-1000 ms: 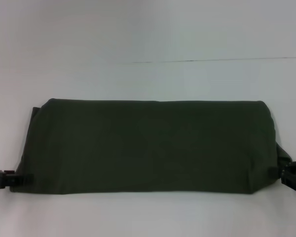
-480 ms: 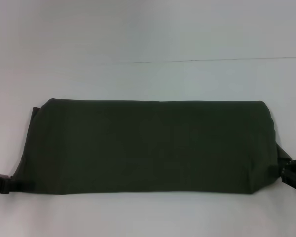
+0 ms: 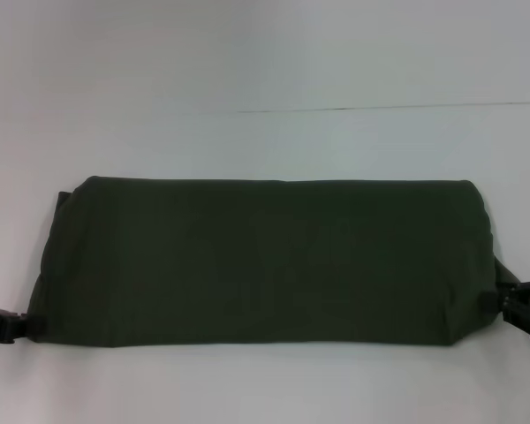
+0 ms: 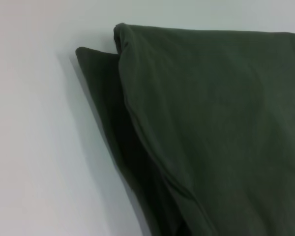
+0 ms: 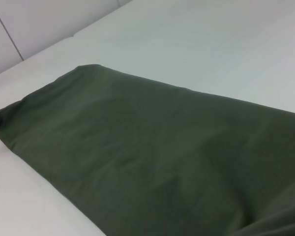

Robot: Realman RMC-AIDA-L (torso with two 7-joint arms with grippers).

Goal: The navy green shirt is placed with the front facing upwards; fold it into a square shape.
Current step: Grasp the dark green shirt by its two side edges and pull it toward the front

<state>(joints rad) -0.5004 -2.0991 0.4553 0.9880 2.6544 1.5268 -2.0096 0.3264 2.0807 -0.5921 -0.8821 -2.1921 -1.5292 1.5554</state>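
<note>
The navy green shirt (image 3: 265, 261) lies folded into a long flat band across the white table, plain green side up, with no lettering showing. My left gripper (image 3: 7, 325) sits at the picture's left edge, closing on the shirt's front-left corner. My right gripper (image 3: 519, 309) is at the right edge, against the shirt's front-right corner, where a bit of cloth reaches out to it. The left wrist view shows the layered end of the shirt (image 4: 211, 123). In the right wrist view the shirt (image 5: 152, 157) stretches away along its length.
The white table (image 3: 265, 71) surrounds the shirt, with bare surface behind it and a narrow strip in front. A thin seam line (image 3: 380, 108) runs across the table behind the shirt.
My left gripper has begun closing on the shirt's front-left corner. The right gripper and the cloth at the right corner have shifted only slightly.
</note>
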